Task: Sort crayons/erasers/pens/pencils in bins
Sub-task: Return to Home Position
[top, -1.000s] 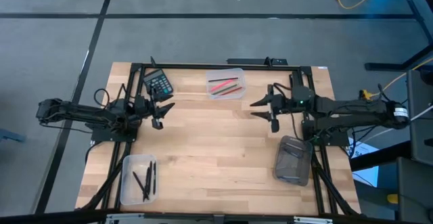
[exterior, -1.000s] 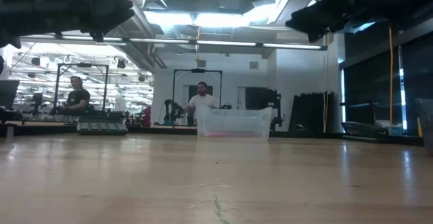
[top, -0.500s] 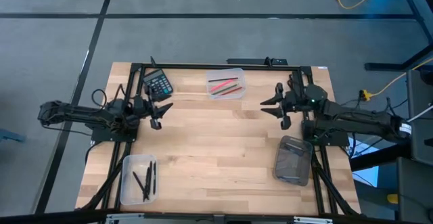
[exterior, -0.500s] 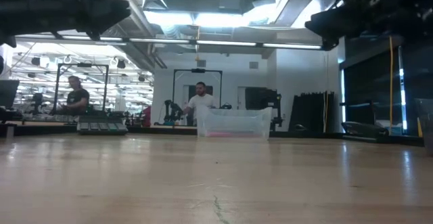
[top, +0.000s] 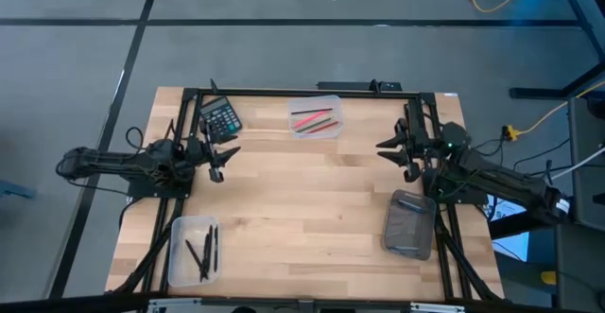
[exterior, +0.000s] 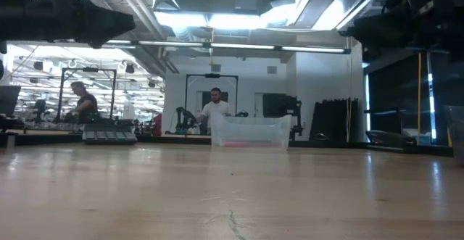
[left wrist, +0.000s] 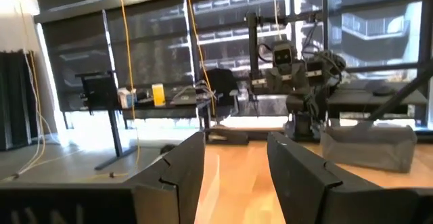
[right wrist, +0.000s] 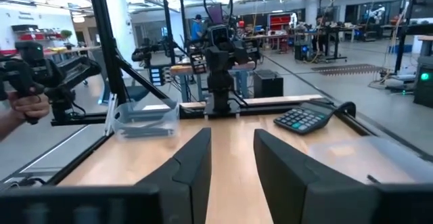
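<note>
Homing both arms is the step in hand, I'd judge, and the sorting looks done. No loose sticks show on the light wooden table point(top: 302, 214).

The left arm point(top: 113, 162) lies over the left edge and the right arm point(top: 501, 179) over the right edge, well apart.

- **Bins:**
  - The far clear plastic tub point(top: 337, 131) sits mid far edge.
  - The near-left clear plastic tub point(top: 181, 242) sits in the near-left corner.
  - The smoky dark grey plastic tub point(top: 408, 226) sits near-right, just beside the right arm.
- **Calculator:** the black calculator point(top: 221, 117) lies near the left gripper point(top: 225, 160).
- **Grippers:** the left gripper's fingers point(left wrist: 183, 173) are part open and hold nothing. The right gripper point(top: 383, 152) is likewise part open and holding nothing.
- **Sticks:** red, pink and green sticks point(top: 314, 118) lie in the far tub and black sticks point(top: 203, 252) in the near-left one. I can't tell what the smoky tub holds.

To do it well, lift before pulling back. Keep the right elbow off the smoky tub and the left gripper off the calculator.
</note>
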You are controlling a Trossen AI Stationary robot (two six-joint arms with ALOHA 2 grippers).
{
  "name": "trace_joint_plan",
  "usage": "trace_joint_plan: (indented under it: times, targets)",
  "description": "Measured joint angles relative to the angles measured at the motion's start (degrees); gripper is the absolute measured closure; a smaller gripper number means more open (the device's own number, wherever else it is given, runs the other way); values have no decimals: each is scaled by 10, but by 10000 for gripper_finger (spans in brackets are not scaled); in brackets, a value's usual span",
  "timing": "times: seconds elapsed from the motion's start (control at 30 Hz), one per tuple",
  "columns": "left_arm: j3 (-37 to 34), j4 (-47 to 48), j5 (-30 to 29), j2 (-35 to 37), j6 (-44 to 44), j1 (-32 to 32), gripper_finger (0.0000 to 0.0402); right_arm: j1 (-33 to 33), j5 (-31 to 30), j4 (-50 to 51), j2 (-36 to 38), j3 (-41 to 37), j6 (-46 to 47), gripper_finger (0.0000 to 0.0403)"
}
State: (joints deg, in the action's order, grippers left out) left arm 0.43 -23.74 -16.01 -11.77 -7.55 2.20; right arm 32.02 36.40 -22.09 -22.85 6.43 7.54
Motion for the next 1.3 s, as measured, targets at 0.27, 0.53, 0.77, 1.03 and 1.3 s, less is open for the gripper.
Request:
trace_joint_plan:
  times: [0.27,0.53,0.77,1.03,1.3]
  targets:
    - [0,33,-45,66,-21,0,248,54,52,13,37,-13,11,286]
    - [0,92,-62,116,-25,0,248,129,96,28,51,-12,15,286]
    - [1,105,-66,116,-19,0,248,139,99,34,51,-12,31,286]
    - [0,127,-59,116,11,0,248,90,87,17,52,-17,65,286]
    - [0,127,-57,116,13,0,248,-6,25,-73,52,-59,116,286]
